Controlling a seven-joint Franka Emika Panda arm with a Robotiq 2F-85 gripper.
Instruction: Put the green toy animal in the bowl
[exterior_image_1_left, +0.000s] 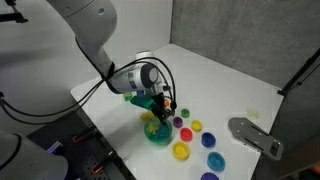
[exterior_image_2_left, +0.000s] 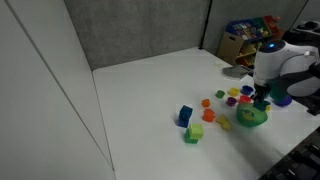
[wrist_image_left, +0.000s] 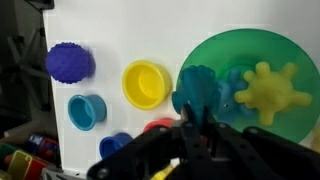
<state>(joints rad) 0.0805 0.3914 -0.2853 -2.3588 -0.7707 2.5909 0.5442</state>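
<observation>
The green toy animal is a teal-green figure. In the wrist view it is pinched between my gripper's fingers. It hangs over the left rim of the round teal-green bowl. A yellow spiky toy lies inside the bowl. In both exterior views my gripper hovers just above the bowl, near the table's edge.
Small cups stand beside the bowl: yellow, blue and red. A purple spiky ball lies further off. A grey flat object lies nearby. A blue block and a green block sit mid-table.
</observation>
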